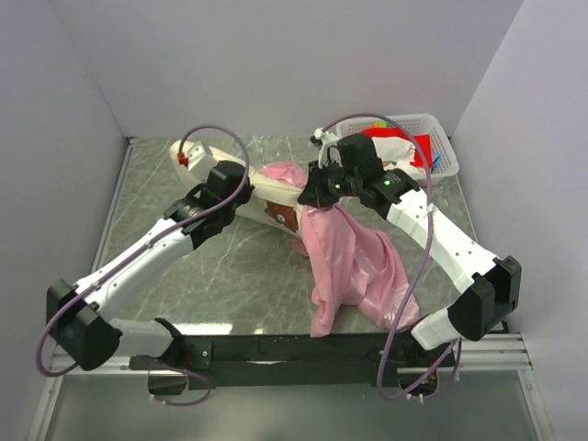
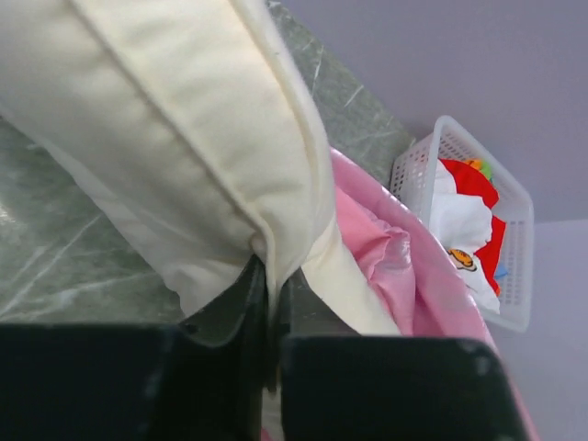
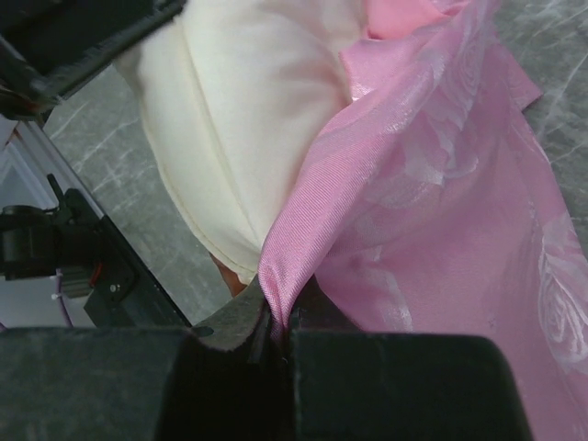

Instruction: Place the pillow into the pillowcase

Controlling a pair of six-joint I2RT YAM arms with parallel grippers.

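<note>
Around mid-frame in the top view, pinching the pillow (image 1: 266, 185) by its seam with the left gripper (image 2: 273, 280) clamped tight and the pillowcase (image 1: 354, 262) by a fold with the right gripper (image 3: 276, 317) likewise, seemingly to keep cloth mouth against pillow end

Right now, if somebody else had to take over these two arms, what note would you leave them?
Left gripper: shut on the pillow, at its seamed edge.
Right gripper: shut on a fold of the pillowcase.
Both are held above the table; the pillowcase's loose end trails onto it.
Done: one pillow end seems just inside the pink opening.
Left: draw the pillowcase over the rest, which is mostly bare.
</note>
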